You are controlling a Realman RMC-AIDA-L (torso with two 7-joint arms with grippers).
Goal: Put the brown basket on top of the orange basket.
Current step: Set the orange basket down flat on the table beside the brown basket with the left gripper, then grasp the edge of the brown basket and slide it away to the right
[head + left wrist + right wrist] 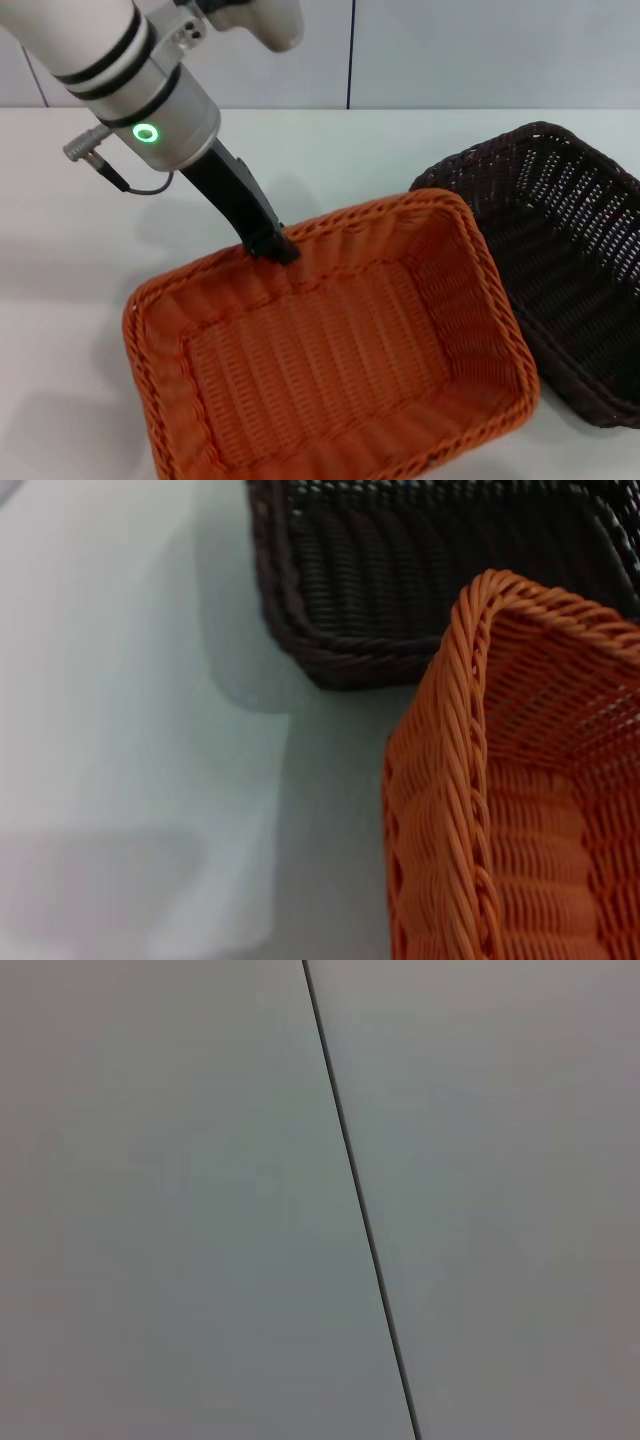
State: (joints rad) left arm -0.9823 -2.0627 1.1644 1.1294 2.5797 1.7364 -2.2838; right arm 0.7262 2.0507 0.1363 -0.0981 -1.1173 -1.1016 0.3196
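The orange basket (330, 350) fills the near middle of the head view, its opening facing up. My left gripper (272, 245) reaches down to the basket's far rim and is shut on it. The basket's right side overlaps the near left edge of the brown basket (570, 250), which stands at the right on the table. In the left wrist view, a corner of the orange basket (520, 810) sits close, with the brown basket (400, 570) just beyond it. My right gripper does not show in any view.
A white table (60, 260) carries both baskets, with bare surface to the left and behind them. A pale wall (450, 50) with a dark vertical seam rises at the back. The right wrist view holds only a wall panel (200, 1210).
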